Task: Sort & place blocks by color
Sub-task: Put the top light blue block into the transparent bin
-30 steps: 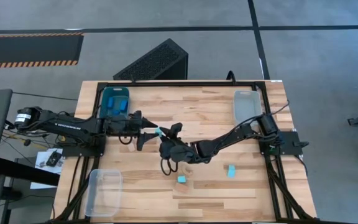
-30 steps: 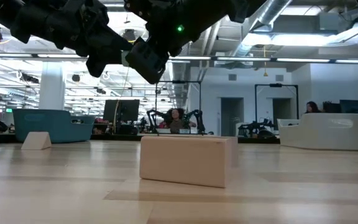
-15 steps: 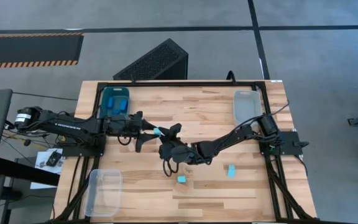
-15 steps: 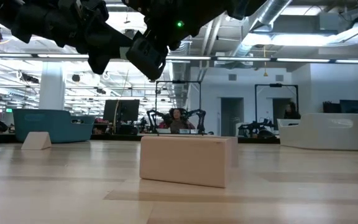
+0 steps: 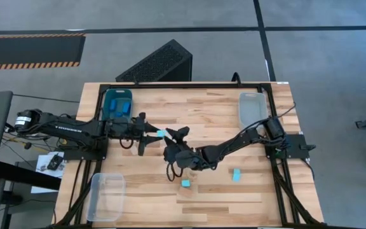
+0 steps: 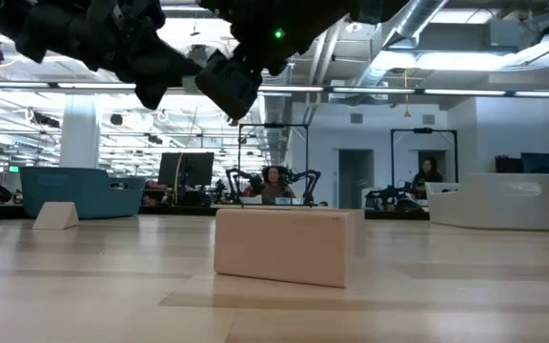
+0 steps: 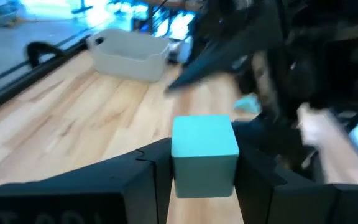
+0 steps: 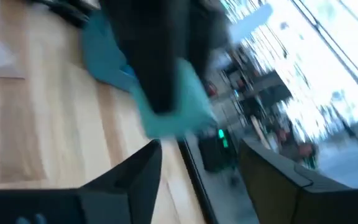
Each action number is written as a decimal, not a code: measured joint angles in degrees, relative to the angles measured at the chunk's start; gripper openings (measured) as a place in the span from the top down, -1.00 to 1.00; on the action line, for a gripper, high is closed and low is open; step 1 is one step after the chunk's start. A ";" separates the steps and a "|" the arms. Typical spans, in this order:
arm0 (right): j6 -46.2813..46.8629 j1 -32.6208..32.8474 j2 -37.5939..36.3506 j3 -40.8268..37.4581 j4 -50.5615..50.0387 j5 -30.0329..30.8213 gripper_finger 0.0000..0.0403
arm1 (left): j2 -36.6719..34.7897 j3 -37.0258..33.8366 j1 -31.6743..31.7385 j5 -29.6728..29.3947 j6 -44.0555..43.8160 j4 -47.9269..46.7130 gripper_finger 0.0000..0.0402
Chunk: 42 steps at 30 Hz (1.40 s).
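My left gripper [image 5: 156, 134] hangs over the table's middle, shut on a light cyan block [image 7: 204, 154], which also shows from above as the cyan block [image 5: 160, 133]. My right gripper [image 5: 174, 137] faces it from the right, open; in its wrist view its fingers [image 8: 135, 177] stand apart short of the cyan block [image 8: 179, 115] and touch nothing. Two more cyan blocks [image 5: 186, 183] [image 5: 236, 175] lie flat on the table nearer the near edge. A tan block [image 6: 289, 246] and a tan wedge [image 6: 55, 215] rest on the table. My left gripper pinches the cyan block by two opposite side faces [image 7: 178, 163] between its two fingers. The fingers come level from the table's left. The block is lifted clear of the table and sits upright between the fingers.
A teal bin [image 5: 117, 104] stands at the far left corner, a light grey bin [image 5: 253, 106] at the far right, a clear bin [image 5: 107, 196] at the near left. Bare wood lies between the bins. People show in the room beyond the table.
My left gripper has closed on the cyan block over the table's middle, taking it from my right gripper. My right gripper has opened wider beside the block.
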 joint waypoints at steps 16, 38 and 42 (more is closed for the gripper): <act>42.23 -5.10 0.04 0.07 -21.33 -26.13 -0.27 | -7.57 11.94 -17.13 -18.40 -18.78 -59.64 0.47; 45.46 -1.52 -0.75 2.97 -42.88 -26.43 -0.27 | 9.21 17.34 -62.80 -3.20 -54.85 -64.72 0.33; 45.35 0.79 -4.02 5.31 -51.27 -20.27 -0.27 | 14.49 17.34 -62.93 0.80 -56.86 -64.09 0.19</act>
